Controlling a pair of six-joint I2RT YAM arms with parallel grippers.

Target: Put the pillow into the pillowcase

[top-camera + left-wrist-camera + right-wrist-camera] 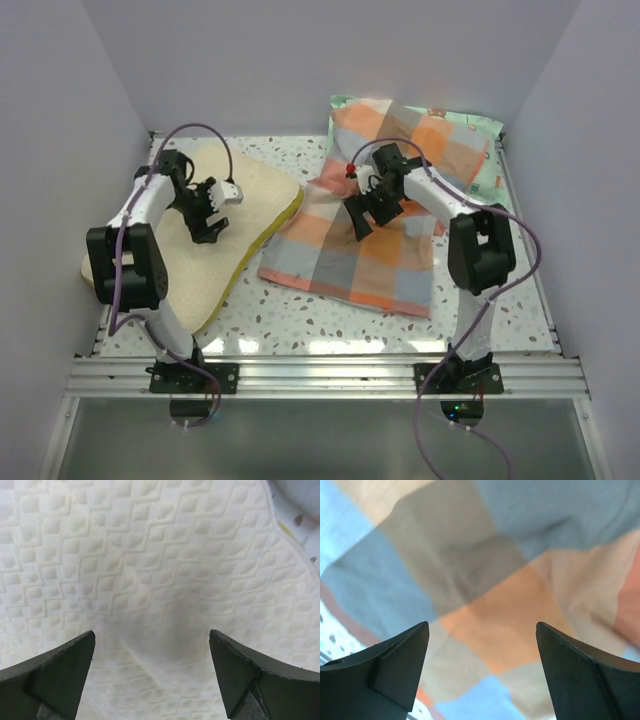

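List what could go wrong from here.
1. The left gripper is open over the flat middle of the pillow, not an edge; closing there may slip off the quilting.
2. The right gripper is open over the middle of the pillowcase; a pinch there could catch both layers and keep it shut.
3. The pillowcase's far end lies on a green pillow, which may drag along.

mint-green pillow (480, 122) mostly covered by pillowcase (350, 255), itself blurred in right wrist view, pillow (255, 195) near corner behind left arm (130, 262)

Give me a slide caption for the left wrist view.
Open left hand close over the quilted cream pillow, nothing grasped.
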